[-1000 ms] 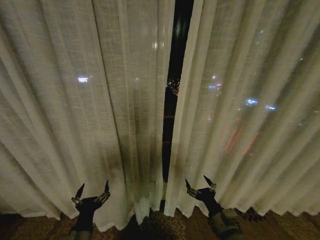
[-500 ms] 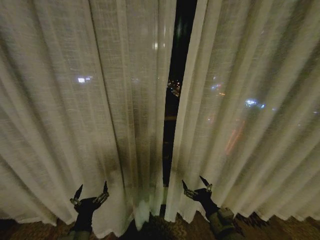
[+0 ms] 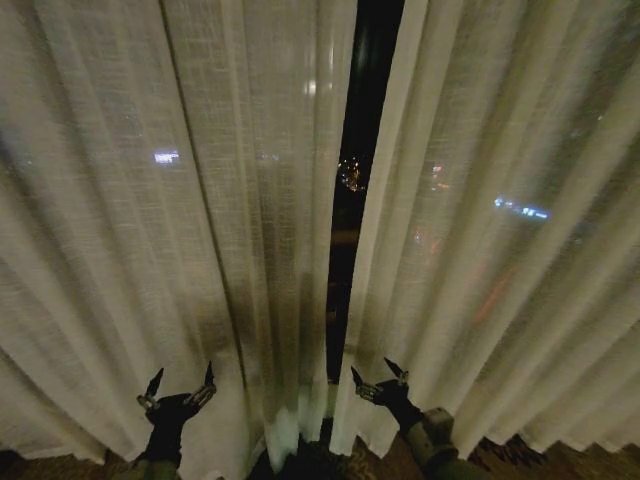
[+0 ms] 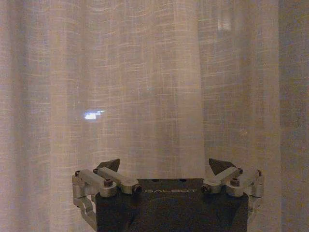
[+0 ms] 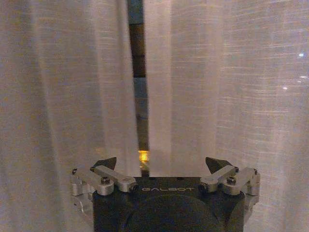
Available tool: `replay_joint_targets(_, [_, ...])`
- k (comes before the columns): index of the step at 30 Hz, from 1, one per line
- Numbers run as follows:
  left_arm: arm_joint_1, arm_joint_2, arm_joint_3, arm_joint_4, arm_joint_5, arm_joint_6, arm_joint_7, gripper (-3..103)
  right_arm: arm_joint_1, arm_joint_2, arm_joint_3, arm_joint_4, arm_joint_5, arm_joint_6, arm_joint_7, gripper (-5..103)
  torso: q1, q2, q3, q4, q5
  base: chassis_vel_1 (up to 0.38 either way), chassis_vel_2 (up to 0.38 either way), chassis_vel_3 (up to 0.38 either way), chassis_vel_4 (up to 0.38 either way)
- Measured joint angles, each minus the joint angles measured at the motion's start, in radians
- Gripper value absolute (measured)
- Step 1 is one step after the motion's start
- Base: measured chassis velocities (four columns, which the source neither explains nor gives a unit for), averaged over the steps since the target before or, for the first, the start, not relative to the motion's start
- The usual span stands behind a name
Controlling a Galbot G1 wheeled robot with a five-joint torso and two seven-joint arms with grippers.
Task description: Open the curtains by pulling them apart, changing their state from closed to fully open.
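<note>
- The curtains (image 3: 250,200) hung parted by a narrow dark gap.
- Left gripper (image 3: 180,378) spread wide, facing the left panel.
- Right gripper (image 3: 379,372) spread, just beside the right panel's inner edge.

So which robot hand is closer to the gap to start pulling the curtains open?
Probably the right gripper: open, just beside the dark gap at the right panel's edge. The left gripper faces mid-panel.

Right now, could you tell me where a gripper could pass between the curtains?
Only the narrow dark gap between the left panel and right panel. The open right gripper is nearest it; the open left gripper faces unbroken fabric.
</note>
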Motion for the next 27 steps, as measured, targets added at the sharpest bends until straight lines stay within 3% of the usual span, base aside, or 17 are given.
replay_joint_targets(7, [-0.022,-0.016,0.017,-0.017,0.03,0.026,-0.014,100,0.057,0.011,-0.043,-0.057,0.025,-0.009,0.078,100,0.001,-0.001,0.0,0.0,0.0002,0.0,0.0,0.0,0.0])
replay_joint_targets(11, [0.004,-0.026,0.016,-0.048,0.052,0.041,-0.017,100,0.074,0.043,-0.035,-0.087,0.025,-0.005,0.18,100,0.001,0.0,0.0,0.0001,0.0003,0.0,0.0,0.0,0.0])
replay_joint_targets(14, [0.017,-0.031,0.025,-0.052,0.071,0.037,-0.017,100,0.063,0.057,-0.028,-0.083,0.03,0.005,0.203,100,0.001,0.0,0.0,-0.0001,0.0,0.0,0.0,0.0,0.0])
replay_joint_targets(27, [0.021,-0.018,0.043,-0.032,0.092,0.011,-0.015,100,0.194,0.112,-0.03,-0.197,0.1,0.063,0.159,100,0.001,0.0,0.0,0.0,0.0001,0.0,0.0,0.0,0.0])
